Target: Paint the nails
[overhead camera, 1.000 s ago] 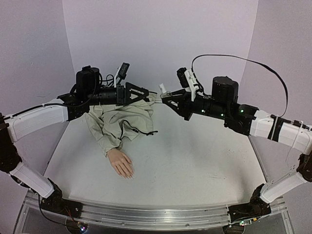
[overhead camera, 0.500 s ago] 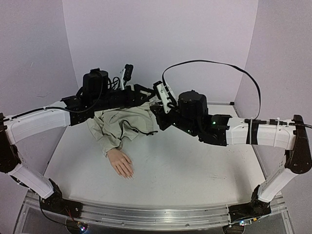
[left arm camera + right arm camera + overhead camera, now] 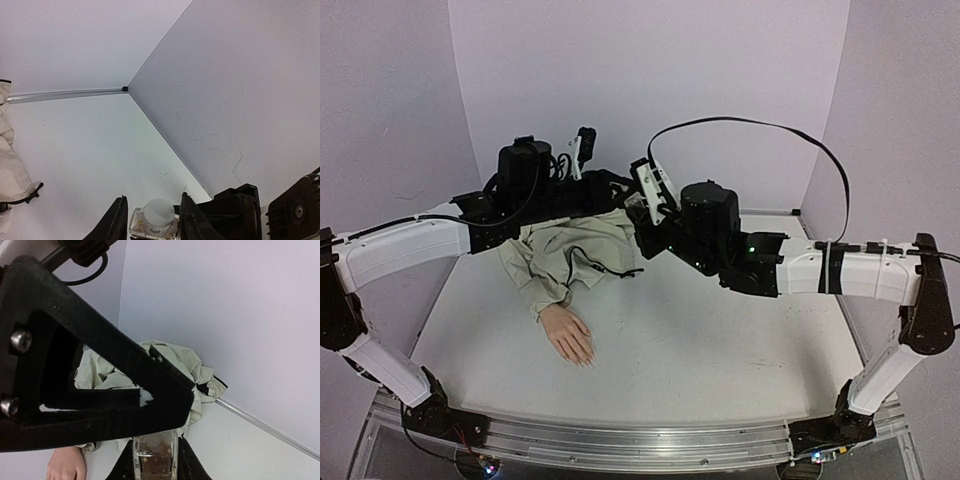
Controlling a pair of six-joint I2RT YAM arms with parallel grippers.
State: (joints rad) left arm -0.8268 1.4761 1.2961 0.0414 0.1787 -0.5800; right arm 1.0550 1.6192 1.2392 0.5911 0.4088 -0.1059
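Left wrist view has the left gripper (image 3: 153, 206) clamped on the small glass bottle (image 3: 141, 227), raised over the desk (image 3: 720, 340), probably so the right gripper (image 3: 156, 454) can take its cap (image 3: 159, 212). Those fingers flank the glass, but I cannot tell whether they grip. Nails (image 3: 582, 355) lie on the mannequin hand (image 3: 566, 332), well apart.

Our left arm (image 3: 410, 245) and right arm (image 3: 860, 272) stretch inward, wrists almost meeting in midair. Left fingers (image 3: 116, 224) and right fingers (image 3: 128, 466) each sit tight against one small bottle (image 3: 155, 217).
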